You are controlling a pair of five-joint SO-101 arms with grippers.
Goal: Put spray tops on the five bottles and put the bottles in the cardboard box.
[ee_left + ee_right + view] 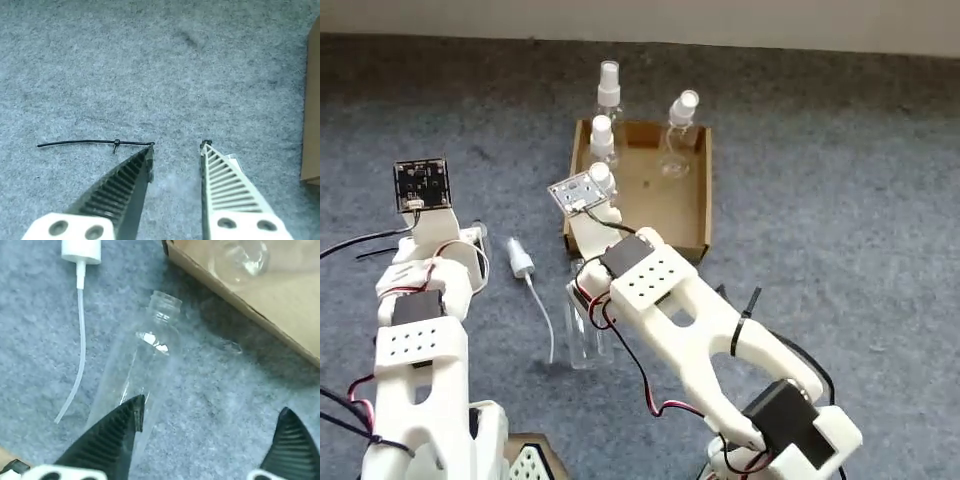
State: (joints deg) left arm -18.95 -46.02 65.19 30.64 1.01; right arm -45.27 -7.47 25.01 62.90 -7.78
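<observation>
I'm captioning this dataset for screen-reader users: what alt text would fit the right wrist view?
An uncapped clear bottle lies on grey carpet, partly behind one of the arm's open jaws. A loose spray top with its tube lies beside it; the corner of a cardboard box holding another clear bottle shows beyond.

Grey-carpeted bench (pixel 840 200). The cardboard box (pixel 698 190), far of centre, holds a first capped bottle (pixel 678 135) at far right and a second bottle (pixel 603 140) at far left. A third bottle (pixel 600 178) shows at the left wall and a fourth bottle (pixel 608 90) at the far rim. The uncapped bottle (pixel 582 325) and loose spray top (pixel 522 263) sit near-left of the box, between the left arm (pixel 420 340) and right arm (pixel 690 320).
</observation>
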